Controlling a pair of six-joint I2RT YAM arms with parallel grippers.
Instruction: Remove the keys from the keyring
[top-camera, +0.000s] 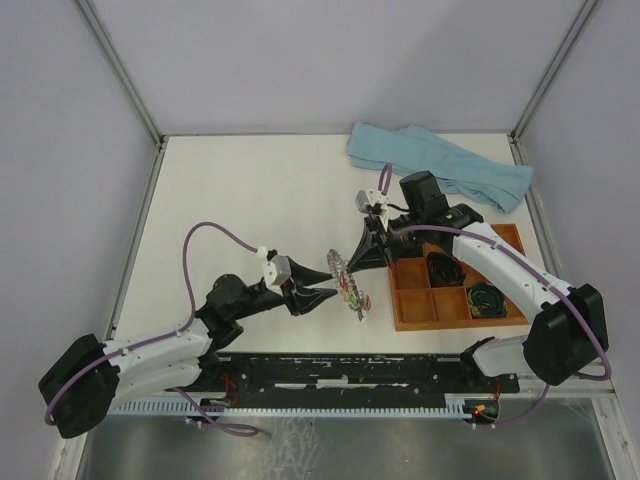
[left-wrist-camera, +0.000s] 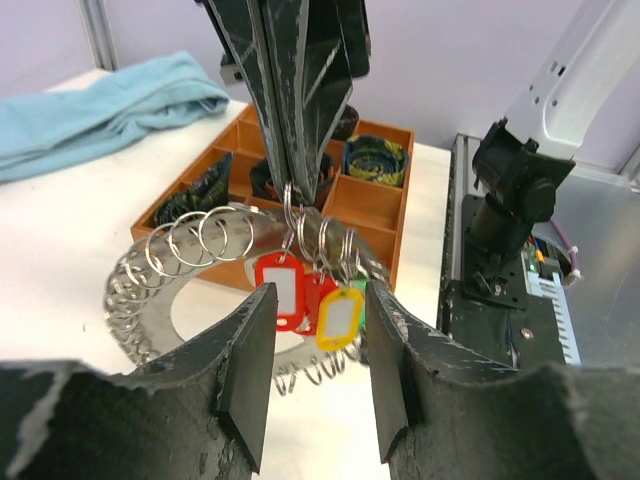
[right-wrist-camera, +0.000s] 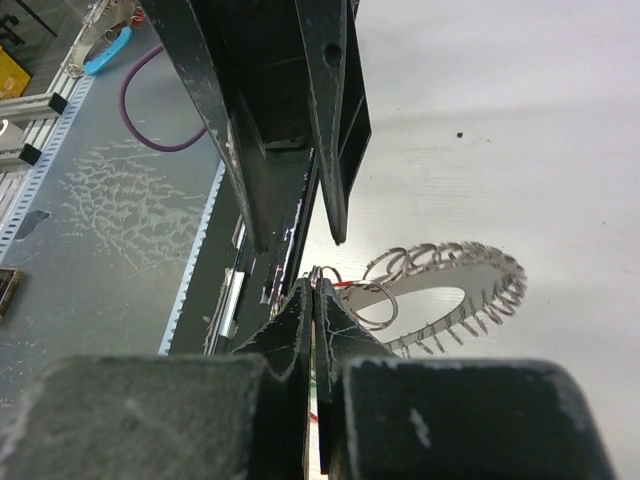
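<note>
The keyring (top-camera: 347, 274) is a silvery ring fringed with small loops, held tilted up off the table between both grippers. It also shows in the left wrist view (left-wrist-camera: 150, 265) and the right wrist view (right-wrist-camera: 455, 265). The keys (left-wrist-camera: 279, 290) are small red, yellow and green plastic tags hanging from several loops. My right gripper (top-camera: 356, 266) is shut on one loop, seen from above in the left wrist view (left-wrist-camera: 290, 190) and in its own view (right-wrist-camera: 315, 290). My left gripper (top-camera: 335, 283) is open, its jaws on either side of the tags (left-wrist-camera: 317, 310) without touching them.
An orange compartment tray (top-camera: 412, 311) stands right of the ring, with dark coiled bundles (top-camera: 444, 268) in some compartments. A light blue cloth (top-camera: 440, 165) lies at the back right. The black rail at the arm bases (top-camera: 350, 370) runs along the near edge.
</note>
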